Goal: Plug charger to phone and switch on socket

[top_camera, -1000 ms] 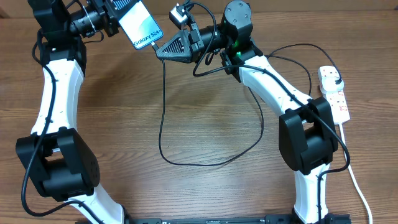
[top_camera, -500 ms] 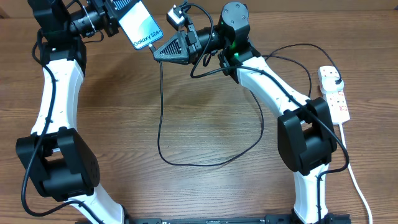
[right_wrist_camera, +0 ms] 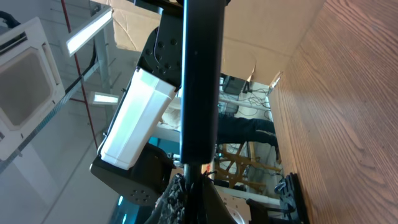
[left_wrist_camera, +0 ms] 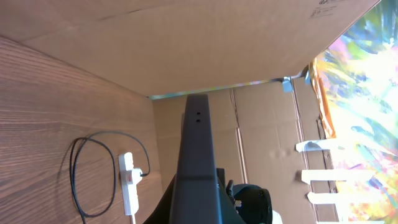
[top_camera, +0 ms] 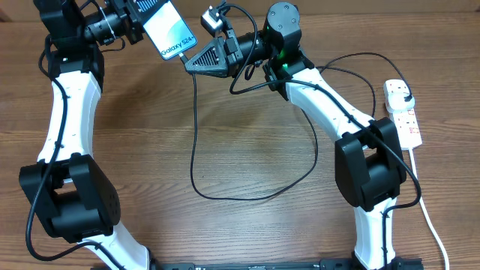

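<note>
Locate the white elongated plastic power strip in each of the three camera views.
Overhead: the white elongated plastic power strip lies at the right edge, above the middle.
Left wrist: the strip sits lower left, on the wood.
Right wrist: not in it.
Shared landmark: the brown wooden tabletop.

This looks like a robotics lab or workshop rather than a home. A left arm and a right arm stand on a wood-grain desk, which is walled off with plain cardboard sheets. The right wrist view shows a high ceiling with strip lights, a ceiling air-conditioning unit, a red pipe and cluttered gear. A bright painted banner hangs beyond the cardboard.
</note>
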Controlling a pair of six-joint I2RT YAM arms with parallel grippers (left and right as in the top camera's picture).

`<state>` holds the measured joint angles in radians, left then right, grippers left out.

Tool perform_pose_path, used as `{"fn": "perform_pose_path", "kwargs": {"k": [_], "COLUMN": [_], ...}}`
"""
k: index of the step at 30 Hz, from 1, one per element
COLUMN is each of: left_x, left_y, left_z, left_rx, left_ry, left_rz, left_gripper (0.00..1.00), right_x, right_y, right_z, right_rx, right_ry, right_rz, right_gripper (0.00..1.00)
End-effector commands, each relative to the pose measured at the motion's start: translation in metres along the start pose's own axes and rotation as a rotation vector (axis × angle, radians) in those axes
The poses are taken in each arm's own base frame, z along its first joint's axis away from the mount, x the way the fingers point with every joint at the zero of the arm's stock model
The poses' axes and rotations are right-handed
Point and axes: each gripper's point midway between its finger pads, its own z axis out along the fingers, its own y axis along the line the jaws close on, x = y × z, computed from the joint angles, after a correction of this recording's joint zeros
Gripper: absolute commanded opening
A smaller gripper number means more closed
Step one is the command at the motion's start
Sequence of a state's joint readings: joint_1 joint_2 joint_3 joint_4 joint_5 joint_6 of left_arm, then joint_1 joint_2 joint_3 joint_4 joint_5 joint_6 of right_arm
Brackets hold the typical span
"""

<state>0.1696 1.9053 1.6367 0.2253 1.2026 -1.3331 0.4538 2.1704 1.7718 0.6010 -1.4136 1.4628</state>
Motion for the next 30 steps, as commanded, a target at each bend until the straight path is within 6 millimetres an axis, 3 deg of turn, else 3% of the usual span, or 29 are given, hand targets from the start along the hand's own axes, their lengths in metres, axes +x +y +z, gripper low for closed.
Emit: {"fn": "perform_pose_path", "kwargs": {"k": [1, 30], "left_x": [0.014, 0.0], "left_y": [-0.027, -0.025], "left_z": [0.004, -0.003], "left_rx": [0.032, 0.022], "left_ry": [0.048, -0.017], "left_rz": [0.039, 0.012], "left_gripper": [0.05, 0.04], "right_x": [-0.015, -0.022], "right_y": [0.01, 0.008], "right_z": [-0.007, -0.011], "right_rx": [0.002, 0.005], "right_ry": [-0.077, -0.113], "right_rz": [-0.025, 0.017], "right_gripper": [0.04, 0.04]}}
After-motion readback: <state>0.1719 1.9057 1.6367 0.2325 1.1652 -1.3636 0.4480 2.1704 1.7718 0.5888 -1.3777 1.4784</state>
